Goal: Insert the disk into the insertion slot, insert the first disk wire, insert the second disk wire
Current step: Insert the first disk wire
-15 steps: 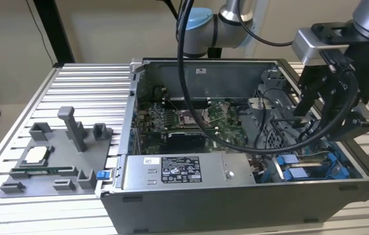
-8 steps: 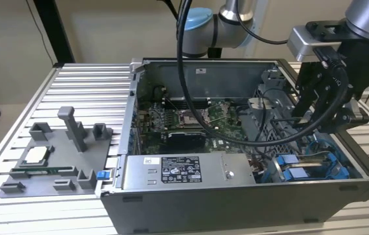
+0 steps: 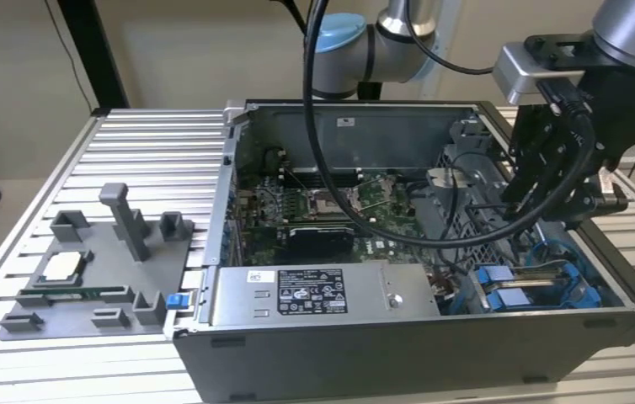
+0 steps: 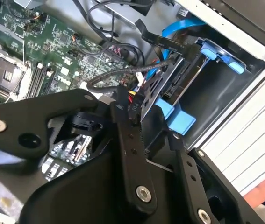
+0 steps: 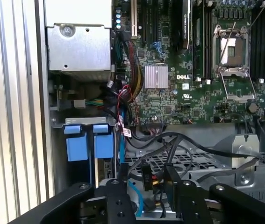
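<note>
Black jaws hover above the disk (image 4: pixel 170 87), which sits in the insertion slot (image 4: pixel 222 103); they grip nothing. I'd square the disk wire (image 5: pixel 148 176) to its socket and press gently.

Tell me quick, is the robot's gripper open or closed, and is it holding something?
Gripper: it is open, not holding anything. It hangs over the open PC case, close to the black wires.
</note>
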You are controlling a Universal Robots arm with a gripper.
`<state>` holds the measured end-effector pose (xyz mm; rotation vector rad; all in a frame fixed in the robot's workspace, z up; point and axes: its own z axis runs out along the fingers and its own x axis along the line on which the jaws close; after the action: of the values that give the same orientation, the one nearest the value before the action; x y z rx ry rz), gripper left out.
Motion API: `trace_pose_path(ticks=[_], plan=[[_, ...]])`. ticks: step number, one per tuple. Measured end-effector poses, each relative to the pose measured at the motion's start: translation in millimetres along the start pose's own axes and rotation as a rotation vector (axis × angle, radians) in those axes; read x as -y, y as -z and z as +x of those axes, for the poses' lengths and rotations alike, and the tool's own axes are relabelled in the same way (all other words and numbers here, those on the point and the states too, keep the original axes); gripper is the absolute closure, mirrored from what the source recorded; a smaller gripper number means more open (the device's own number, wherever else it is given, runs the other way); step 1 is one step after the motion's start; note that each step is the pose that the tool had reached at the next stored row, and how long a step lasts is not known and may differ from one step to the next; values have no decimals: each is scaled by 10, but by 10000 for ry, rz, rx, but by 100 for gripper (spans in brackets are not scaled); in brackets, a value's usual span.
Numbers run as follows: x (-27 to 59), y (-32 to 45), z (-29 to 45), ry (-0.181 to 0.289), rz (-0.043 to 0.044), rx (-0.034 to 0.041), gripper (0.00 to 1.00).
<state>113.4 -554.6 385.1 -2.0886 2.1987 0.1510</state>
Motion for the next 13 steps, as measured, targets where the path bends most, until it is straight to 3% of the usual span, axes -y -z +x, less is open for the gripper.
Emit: trace_pose_path(ticks=[7, 13], plan=[[0, -1, 0, -27, 1, 58, 0], [0, -1, 1, -27, 1, 62, 0]])
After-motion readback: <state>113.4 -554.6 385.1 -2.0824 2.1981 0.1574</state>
